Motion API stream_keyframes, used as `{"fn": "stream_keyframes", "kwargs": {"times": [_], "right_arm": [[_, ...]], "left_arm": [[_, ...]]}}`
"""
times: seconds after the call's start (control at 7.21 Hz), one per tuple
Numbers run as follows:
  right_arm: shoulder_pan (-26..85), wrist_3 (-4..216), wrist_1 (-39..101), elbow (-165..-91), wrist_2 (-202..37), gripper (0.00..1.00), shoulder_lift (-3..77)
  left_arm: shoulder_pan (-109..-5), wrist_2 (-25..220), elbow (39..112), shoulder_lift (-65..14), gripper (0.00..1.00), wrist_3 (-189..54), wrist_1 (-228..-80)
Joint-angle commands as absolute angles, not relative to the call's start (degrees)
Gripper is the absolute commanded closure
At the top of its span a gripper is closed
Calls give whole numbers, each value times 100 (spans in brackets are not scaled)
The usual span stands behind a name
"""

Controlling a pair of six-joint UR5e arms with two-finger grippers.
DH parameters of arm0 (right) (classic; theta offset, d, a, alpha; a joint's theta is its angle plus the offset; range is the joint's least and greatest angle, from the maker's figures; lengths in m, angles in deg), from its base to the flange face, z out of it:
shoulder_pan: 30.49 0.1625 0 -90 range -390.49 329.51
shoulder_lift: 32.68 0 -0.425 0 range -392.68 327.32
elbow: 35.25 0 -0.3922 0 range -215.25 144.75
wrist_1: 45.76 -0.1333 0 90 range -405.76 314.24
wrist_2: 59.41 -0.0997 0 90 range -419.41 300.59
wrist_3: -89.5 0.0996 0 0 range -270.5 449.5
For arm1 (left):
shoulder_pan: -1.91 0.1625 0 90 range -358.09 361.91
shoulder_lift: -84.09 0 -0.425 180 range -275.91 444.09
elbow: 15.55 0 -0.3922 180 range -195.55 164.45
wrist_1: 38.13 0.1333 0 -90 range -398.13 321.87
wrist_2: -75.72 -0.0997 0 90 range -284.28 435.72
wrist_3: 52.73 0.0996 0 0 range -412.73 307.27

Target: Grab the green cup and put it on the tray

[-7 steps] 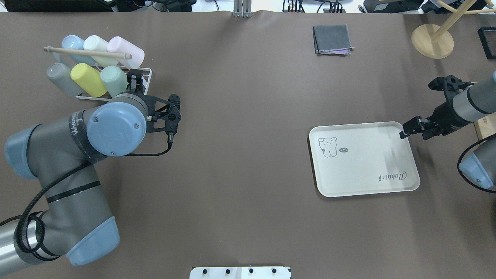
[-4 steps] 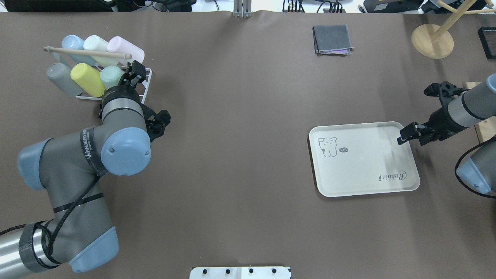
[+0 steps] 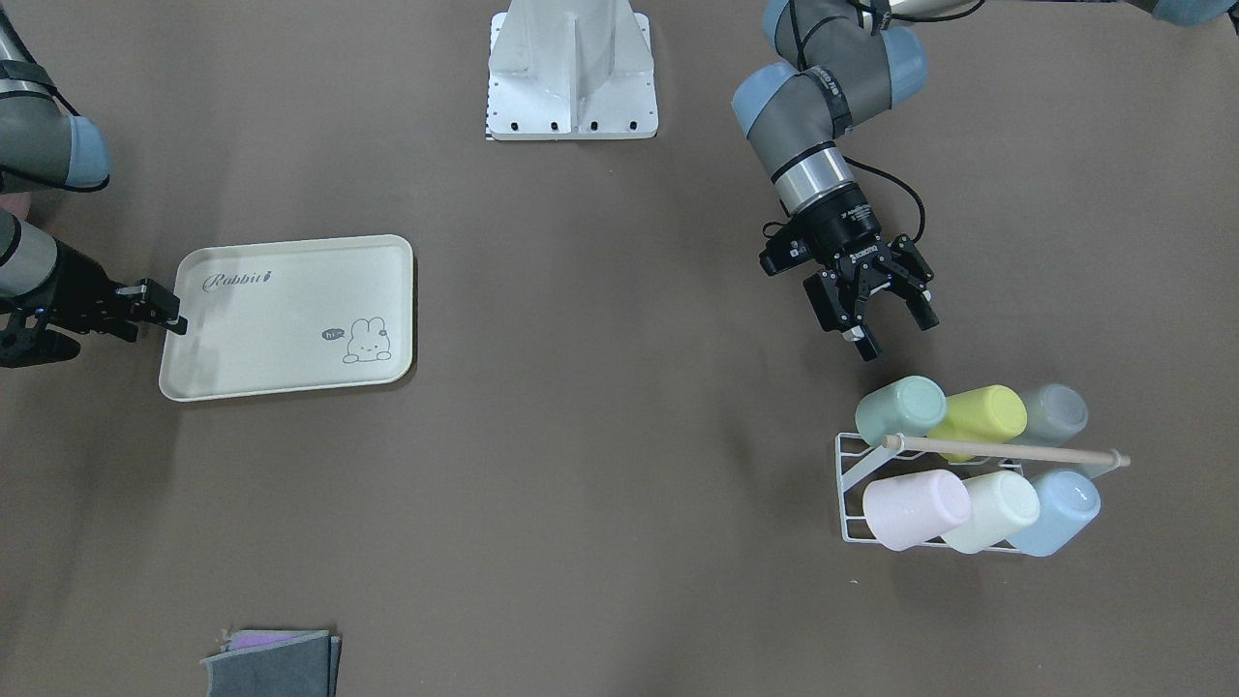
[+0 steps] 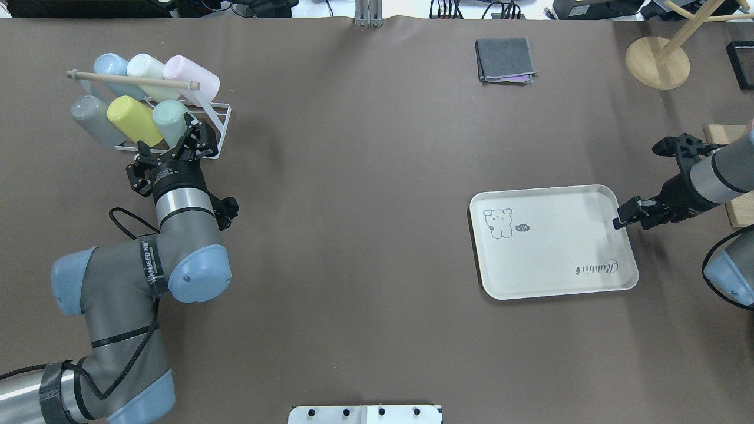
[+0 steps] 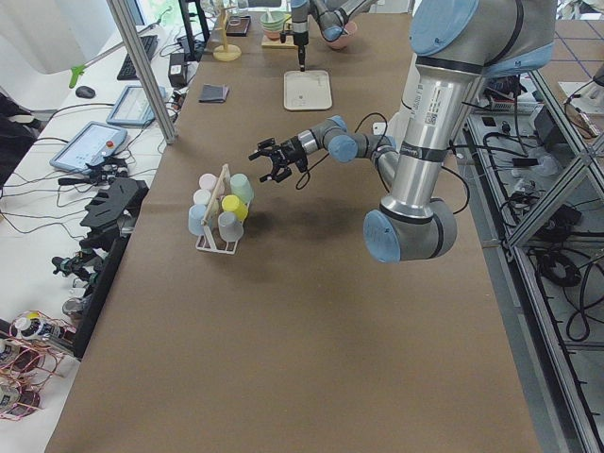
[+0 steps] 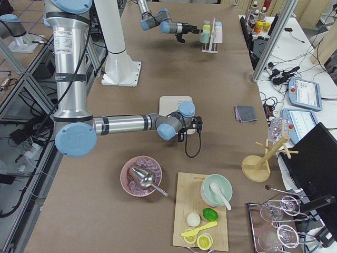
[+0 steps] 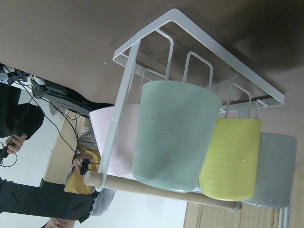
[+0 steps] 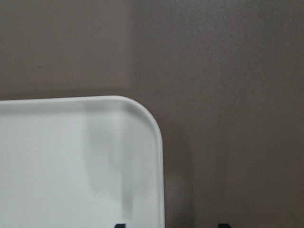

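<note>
- Six pastel cups sit tilted on the prongs of a white wire rack (image 3: 850,474) at the robot's left end of the counter (image 3: 600,436). Their closed ends point up and outward, so I judge that each has to slide off along its prong rather than lift straight up.
- One of them, the green cup (image 3: 900,409), is the end cup of the row nearer the robot. It touches the yellow-green cup (image 3: 982,416), and the grey cup (image 3: 1055,414) lies beyond that. A wooden dowel (image 3: 1007,452) crosses above, between the two rows.
- Just short of the green cup hangs the left gripper (image 3: 895,329). Its fingers are spread wide with nothing between them and do not touch the cup. The left wrist view has the cup in the middle of the picture, which suggests the gripper is lined up to close around the cup's body.
- Risk, as I judge it: one finger must pass on the side where the green and yellow-green cups meet, and it could nudge that neighbour or catch the rack's wire.
- Well apart, toward the other end of the counter, lies the tray (image 3: 290,242) with nothing on it. The placing step is not yet begun, and the work is at the approach to the pick.
- At the middle of a short side of the tray is the right gripper (image 4: 627,215). Its wrist view shows two dark fingertips set apart, with the tray's rim between them and nothing held. It may be there to steady the tray, but I cannot tell whether it touches it.
</note>
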State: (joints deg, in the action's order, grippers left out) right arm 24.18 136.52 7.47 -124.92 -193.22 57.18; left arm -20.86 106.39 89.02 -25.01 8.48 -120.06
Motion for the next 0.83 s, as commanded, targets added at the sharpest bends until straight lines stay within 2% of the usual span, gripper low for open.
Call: {"fn": "stream_keyframes", "kwargs": {"times": [0.0, 0.14, 0.69], "right_arm": [[2417, 13661, 593, -12481, -19335, 34, 5750], [2417, 13679, 592, -12490, -19335, 39, 5750], [2347, 13679, 601, -12402, -19318, 40, 5653]], "left_arm": [[-1866, 10560, 8624, -2489, 1, 870, -12004], [-1840, 10142, 8527, -2481, 1, 905, -11987], [-1866, 9892, 7806, -2568, 1, 888, -12040]]}}
